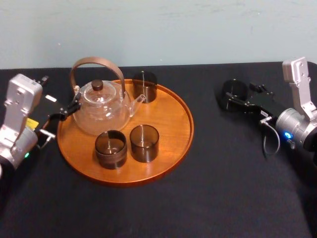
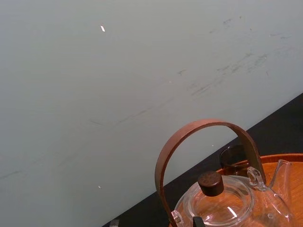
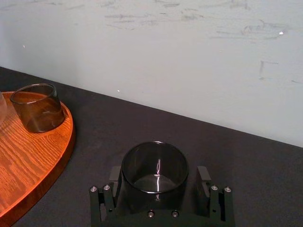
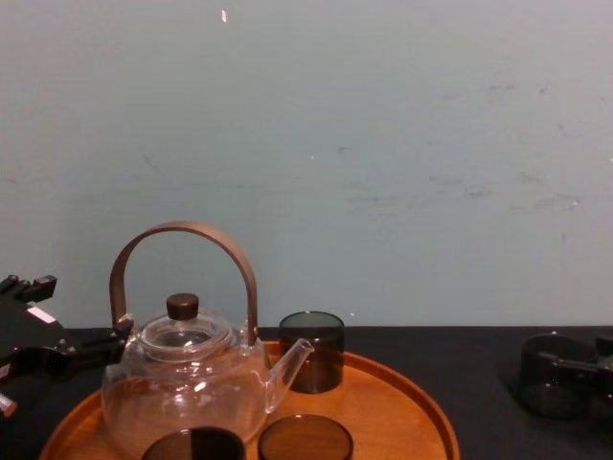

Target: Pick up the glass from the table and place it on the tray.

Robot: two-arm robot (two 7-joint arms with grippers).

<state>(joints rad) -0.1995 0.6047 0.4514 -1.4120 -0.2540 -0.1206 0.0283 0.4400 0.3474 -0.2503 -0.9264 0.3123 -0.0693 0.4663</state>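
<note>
The glass [image 1: 234, 94], a short dark smoked tumbler, stands upright on the black table [image 1: 223, 188] to the right of the tray. My right gripper [image 1: 237, 97] is open around it: in the right wrist view the glass [image 3: 155, 171] sits between the two fingers [image 3: 203, 178], with a small gap on one side. The chest view shows the same glass [image 4: 550, 376] low at the right. The round orange-brown tray [image 1: 171, 148] lies centre-left. My left gripper [image 1: 72, 108] rests at the tray's left rim beside the teapot, open.
On the tray stand a glass teapot [image 1: 101, 111] with a brown arched handle and three more dark glasses: one at the back [image 1: 144, 87] and two at the front [image 1: 111, 148], [image 1: 144, 143]. The tray's right edge is bare wood. A pale wall closes off the table's far edge.
</note>
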